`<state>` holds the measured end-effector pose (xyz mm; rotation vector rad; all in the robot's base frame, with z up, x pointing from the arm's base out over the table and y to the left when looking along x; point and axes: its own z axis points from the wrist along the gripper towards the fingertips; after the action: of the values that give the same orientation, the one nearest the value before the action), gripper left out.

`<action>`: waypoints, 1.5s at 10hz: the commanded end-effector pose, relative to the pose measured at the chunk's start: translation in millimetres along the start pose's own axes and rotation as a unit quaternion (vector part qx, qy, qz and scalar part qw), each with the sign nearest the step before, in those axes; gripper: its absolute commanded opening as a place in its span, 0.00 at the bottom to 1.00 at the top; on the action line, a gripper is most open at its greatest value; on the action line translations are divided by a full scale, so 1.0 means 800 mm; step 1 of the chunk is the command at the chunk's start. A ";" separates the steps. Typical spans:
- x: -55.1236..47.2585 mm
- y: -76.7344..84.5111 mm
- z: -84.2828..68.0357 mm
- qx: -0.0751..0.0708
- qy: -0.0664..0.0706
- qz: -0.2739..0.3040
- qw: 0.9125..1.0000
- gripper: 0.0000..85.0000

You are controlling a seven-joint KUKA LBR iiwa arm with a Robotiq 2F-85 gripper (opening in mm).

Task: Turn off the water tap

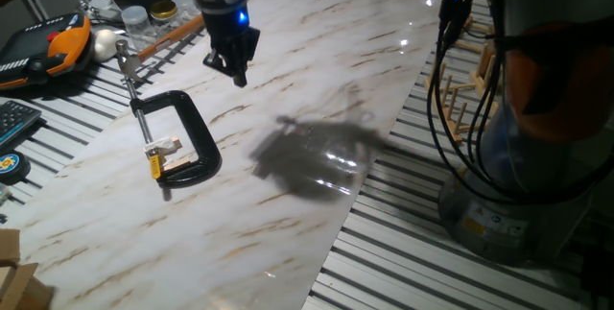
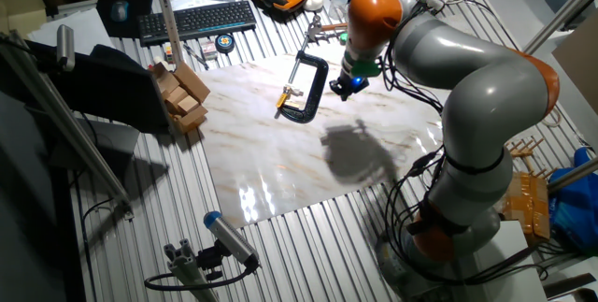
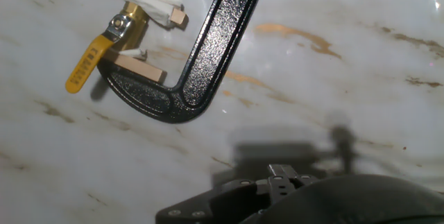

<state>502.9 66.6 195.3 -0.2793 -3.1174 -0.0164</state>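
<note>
The water tap (image 3: 130, 21) is a small brass valve held between wooden pads in the jaw of a black C-clamp (image 3: 208, 50) lying on the marble board. Its yellow lever (image 3: 87, 66) points down-left in the hand view. The tap also shows in one fixed view (image 1: 159, 160) and, very small, in the other (image 2: 283, 104). My gripper (image 1: 237, 72) hovers above the board, beyond the clamp's back bar (image 1: 197, 128) and apart from the tap. Its fingers (image 3: 283, 175) appear together and hold nothing.
The clamp's silver screw rod (image 1: 134, 84) runs toward the board's far-left edge. A teach pendant (image 1: 43, 46), jars and tools lie beyond that edge. Wooden blocks (image 2: 179, 96) and a keyboard (image 2: 196, 19) stand off the board (image 1: 288, 185). A wooden rack (image 1: 470, 80) stands on the right.
</note>
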 end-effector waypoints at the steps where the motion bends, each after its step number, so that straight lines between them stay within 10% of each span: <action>1: 0.001 0.002 0.000 0.002 0.002 0.005 1.000 0.00; 5: 0.007 0.034 0.000 0.026 -0.002 0.040 0.999 0.00; 11: 0.003 0.059 0.019 -0.017 -0.005 0.050 0.999 0.00; 15: 0.000 0.082 0.021 -0.012 -0.010 0.066 0.998 0.00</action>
<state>514.6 131.9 179.3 -0.4869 -3.1119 -0.0541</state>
